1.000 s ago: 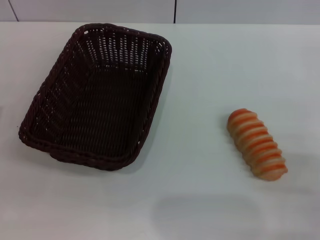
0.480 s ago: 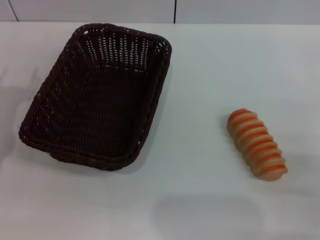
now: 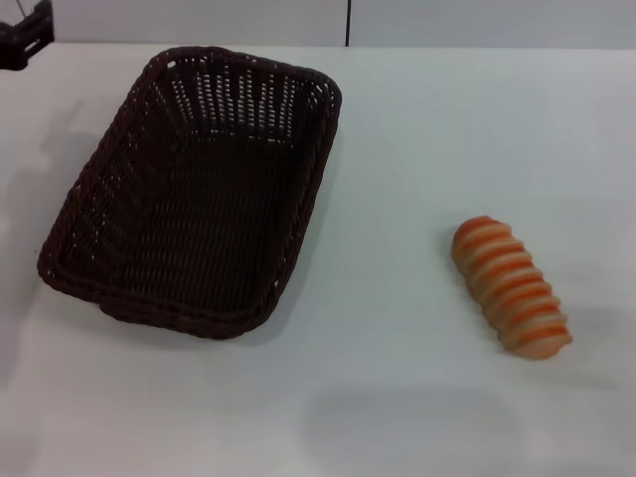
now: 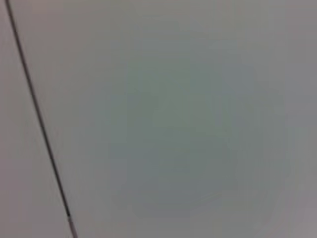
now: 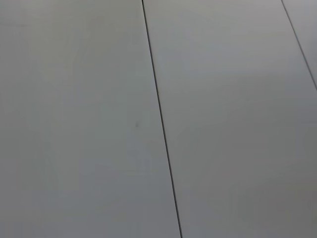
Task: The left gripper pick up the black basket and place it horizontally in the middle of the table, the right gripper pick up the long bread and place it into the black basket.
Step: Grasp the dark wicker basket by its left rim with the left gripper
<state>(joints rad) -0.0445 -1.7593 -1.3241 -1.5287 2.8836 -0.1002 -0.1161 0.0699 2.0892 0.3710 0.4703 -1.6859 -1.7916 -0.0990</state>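
Plainly, we are seeing the black basket sitting on the left half of the counter, its open top facing up and its long side running away from us, slanted so that the far end leans toward the middle. Its near short rim is lying close to the left edge of the head view, and its far right corner is reaching toward the back of the counter. Nothing is lying inside it; we are looking straight down onto its woven floor. Well apart from it, on the right half of the counter, the long bread is resting flat, its striped length angled so that the near end points to the right. Bare white counter is lying between bread and basket. Farther out, the left gripper is showing only as a dark piece at the far left corner of the head view, above the counter's back edge and clear of the basket, touching nothing; we cannot tell how its fingers are standing. We are not finding the right gripper in any view. Both wrist views are giving us only a pale grey flat surface crossed by thin dark seams, one seam in the left wrist view.
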